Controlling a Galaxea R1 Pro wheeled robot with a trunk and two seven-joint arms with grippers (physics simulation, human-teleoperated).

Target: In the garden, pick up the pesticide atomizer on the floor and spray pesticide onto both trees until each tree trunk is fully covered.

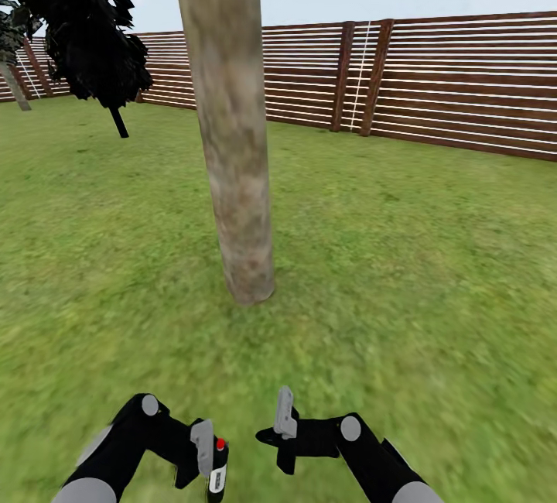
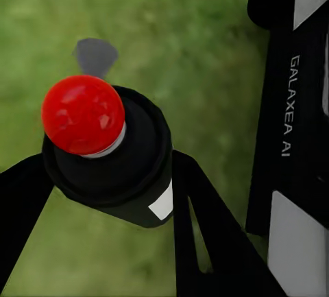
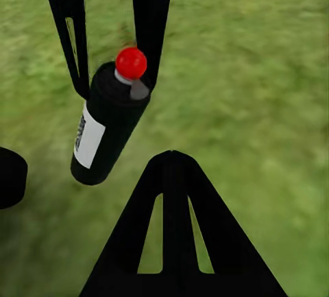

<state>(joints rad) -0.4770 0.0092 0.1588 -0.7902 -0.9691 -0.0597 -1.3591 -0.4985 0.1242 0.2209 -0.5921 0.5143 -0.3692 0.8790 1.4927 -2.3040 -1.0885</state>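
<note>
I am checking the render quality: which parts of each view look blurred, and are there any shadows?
Head view: the grass is smeared, the tree trunk casts no visible shadow. Left wrist view: the atomizer is fairly sharp, the lawn behind is soft. Right wrist view: the bottle in the left gripper is clear, the grass blurred.

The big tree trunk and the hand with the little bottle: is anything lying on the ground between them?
Nothing but grass. In the head view, bare lawn runs from the tree trunk to the left hand gripping the atomizer.
</note>
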